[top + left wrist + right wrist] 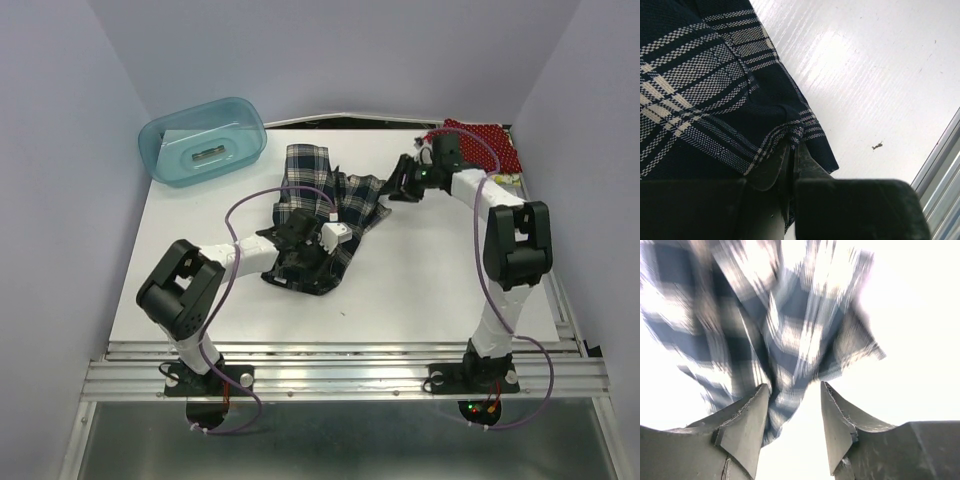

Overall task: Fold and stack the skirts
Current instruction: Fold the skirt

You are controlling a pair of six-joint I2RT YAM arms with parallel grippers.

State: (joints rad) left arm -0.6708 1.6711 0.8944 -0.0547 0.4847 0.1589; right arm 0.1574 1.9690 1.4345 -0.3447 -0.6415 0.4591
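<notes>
Soft pleated plaid skirt [325, 200] lies crumpled on smooth white table [430, 290], betw. both grippers. L gripper [791, 150], arm low & bent, pinches its hem tight. R gripper [795, 400] is spread, blurry cloth betw. its fingers.

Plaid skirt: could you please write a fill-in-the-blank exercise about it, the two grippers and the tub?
1. The left gripper is ____ on the edge of the plaid skirt.
2. The jaws of the right gripper stand ____, with plaid cloth between them.
3. The teal tub sits at the far ____ corner of the table.

Missing words: shut; open; left.
</notes>
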